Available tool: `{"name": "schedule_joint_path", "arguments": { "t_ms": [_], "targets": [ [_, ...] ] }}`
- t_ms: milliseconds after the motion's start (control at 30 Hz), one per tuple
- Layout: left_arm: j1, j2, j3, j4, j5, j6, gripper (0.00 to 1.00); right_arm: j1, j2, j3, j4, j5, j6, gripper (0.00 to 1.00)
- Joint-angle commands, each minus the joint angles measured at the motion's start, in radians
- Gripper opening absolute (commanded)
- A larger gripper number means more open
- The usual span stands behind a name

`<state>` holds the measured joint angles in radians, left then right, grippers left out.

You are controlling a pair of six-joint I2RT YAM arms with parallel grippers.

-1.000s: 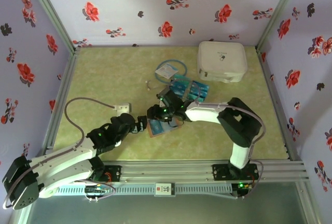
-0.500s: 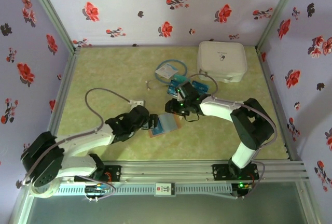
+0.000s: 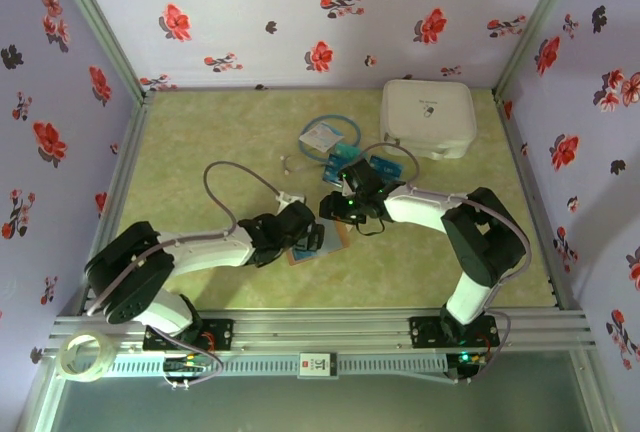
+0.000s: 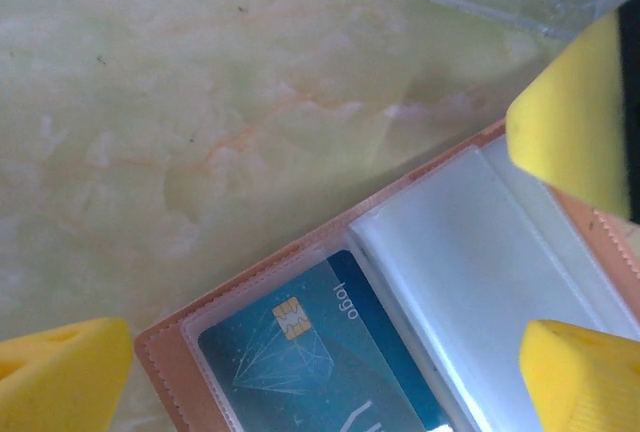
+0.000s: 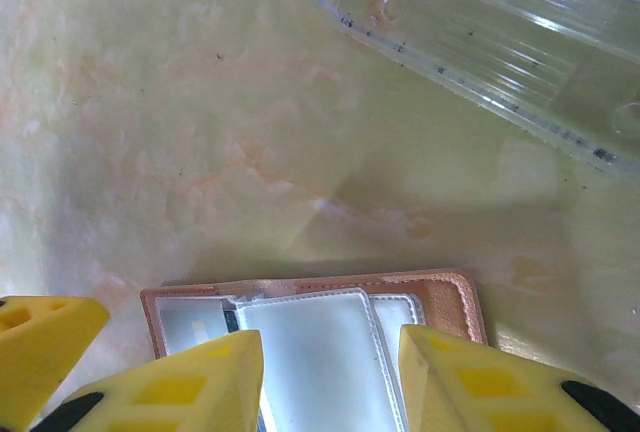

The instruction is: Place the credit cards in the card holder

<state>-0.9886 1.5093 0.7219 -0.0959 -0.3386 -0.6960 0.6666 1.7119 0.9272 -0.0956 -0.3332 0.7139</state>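
The card holder [image 3: 332, 240] lies open on the table, brown-rimmed with clear sleeves [image 4: 480, 272]. One blue credit card [image 4: 320, 362] with a gold chip sits in its left sleeve. More blue credit cards [image 3: 347, 159] lie in a clear tray [image 5: 480, 42] behind it. My left gripper [image 4: 322, 367] is open and hovers close over the holder, one finger on each side of the carded sleeve. From the far side my right gripper [image 5: 330, 377] stands partly open over the white sleeve pages [image 5: 310, 352], with nothing pinched between its fingers. The holder's far brown edge [image 5: 440, 297] shows just beyond them.
A large white zip case [image 3: 428, 117] stands at the back right. A pale blue packet with looped tubing [image 3: 322, 137] lies behind the cards. A tape roll [image 3: 82, 357] rests on the near rail at the left. Flowered walls close in three sides.
My left arm has reached right and down until its gripper is over the card holder. My right gripper pulled back a little to the holder's far edge, then held still.
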Motion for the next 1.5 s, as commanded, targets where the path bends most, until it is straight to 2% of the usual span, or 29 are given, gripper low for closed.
{"name": "schedule_joint_path", "arguments": {
  "t_ms": [0, 400, 733, 1467],
  "targets": [
    [-0.01, 0.024, 0.01, 0.035, -0.002, 0.022, 1.0, -0.01, 0.015, -0.005, 0.006, -0.014, 0.002, 0.41],
    [-0.012, 0.079, 0.014, 0.005, -0.032, 0.007, 1.0, -0.009, 0.02, -0.001, 0.04, -0.068, 0.021, 0.41],
    [-0.012, 0.083, -0.024, 0.004, -0.037, -0.01, 0.93, -0.009, 0.053, 0.003, 0.051, -0.083, 0.027, 0.41],
    [-0.011, 0.08, -0.051, 0.031, -0.036, -0.012, 0.93, 0.021, 0.055, -0.013, 0.06, -0.141, 0.029, 0.4]
  ]
}}
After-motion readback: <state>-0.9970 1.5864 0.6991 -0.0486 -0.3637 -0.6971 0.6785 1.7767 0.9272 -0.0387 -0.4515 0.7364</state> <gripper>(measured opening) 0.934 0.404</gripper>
